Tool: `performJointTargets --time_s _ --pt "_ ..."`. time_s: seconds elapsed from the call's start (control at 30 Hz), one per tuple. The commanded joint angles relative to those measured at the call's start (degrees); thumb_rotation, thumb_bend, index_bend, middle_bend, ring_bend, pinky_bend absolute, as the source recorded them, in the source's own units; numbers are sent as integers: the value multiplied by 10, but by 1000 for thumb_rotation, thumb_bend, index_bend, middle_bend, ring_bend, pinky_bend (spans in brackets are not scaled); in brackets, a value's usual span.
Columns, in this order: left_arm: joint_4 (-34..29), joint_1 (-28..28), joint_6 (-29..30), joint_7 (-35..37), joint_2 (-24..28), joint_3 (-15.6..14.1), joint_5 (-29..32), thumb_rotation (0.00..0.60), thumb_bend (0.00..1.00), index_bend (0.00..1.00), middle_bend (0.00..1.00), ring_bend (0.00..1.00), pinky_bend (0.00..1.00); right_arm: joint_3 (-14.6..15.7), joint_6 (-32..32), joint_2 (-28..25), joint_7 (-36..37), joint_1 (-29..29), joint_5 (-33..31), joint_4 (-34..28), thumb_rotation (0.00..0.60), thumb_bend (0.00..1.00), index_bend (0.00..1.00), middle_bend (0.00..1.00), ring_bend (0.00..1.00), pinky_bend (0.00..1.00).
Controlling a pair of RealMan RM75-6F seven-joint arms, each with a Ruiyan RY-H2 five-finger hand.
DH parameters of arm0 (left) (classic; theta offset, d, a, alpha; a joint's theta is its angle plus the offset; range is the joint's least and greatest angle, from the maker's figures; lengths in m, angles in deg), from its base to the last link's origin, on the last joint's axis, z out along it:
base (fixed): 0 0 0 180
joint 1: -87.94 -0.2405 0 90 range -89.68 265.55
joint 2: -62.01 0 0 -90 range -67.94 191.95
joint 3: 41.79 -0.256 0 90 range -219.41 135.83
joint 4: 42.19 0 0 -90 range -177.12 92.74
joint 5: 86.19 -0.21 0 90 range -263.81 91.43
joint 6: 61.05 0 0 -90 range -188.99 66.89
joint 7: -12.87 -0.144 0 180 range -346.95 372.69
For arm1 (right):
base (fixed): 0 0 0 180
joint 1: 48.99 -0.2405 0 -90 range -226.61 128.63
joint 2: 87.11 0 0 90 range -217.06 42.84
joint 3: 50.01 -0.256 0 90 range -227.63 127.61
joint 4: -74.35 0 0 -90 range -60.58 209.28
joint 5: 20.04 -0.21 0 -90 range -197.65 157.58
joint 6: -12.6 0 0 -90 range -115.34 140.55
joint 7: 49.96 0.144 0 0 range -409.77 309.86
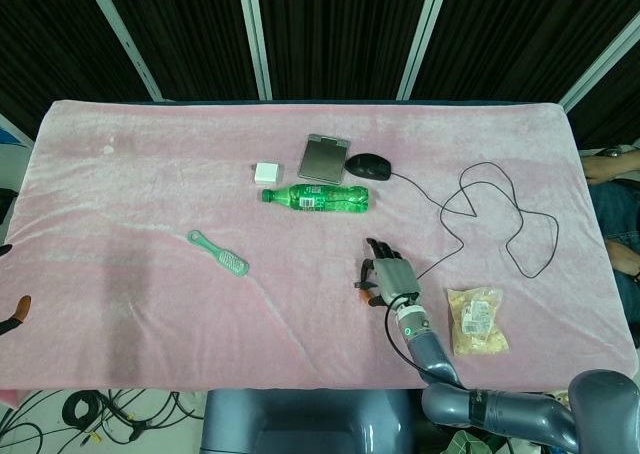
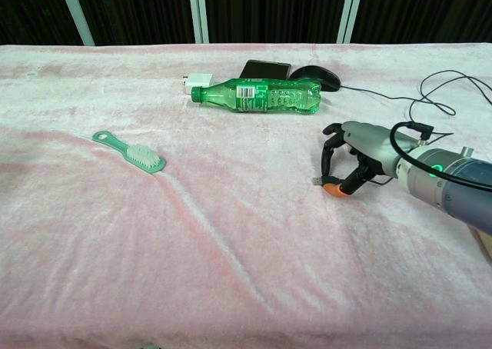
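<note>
Down on the pink cloth [image 2: 231,234], the right hand [image 2: 355,155] stands palm-down with its fingers [image 2: 329,153] curled toward the fabric, and a small dark USB plug lies touching the thumb tip, just below and to the left of the palm in the chest view. Whether it is truly pinched I cannot tell, though the index finger and thumb close on it from both sides. Its long axis runs roughly left to right. Beyond the hand lies the green bottle [image 2: 257,97], well apart. The left hand [image 1: 12,314] sits far off at the table's edge, so the right is much nearer.
</note>
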Motion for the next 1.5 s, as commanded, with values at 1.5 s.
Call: performJointTargets --time_s 1.5 --pt "-4 -2 0 5 1 -2 -1 600 338 162 61 0 0 -20 -65 -257 292 132 339 -302 600 300 582 36 64 168"
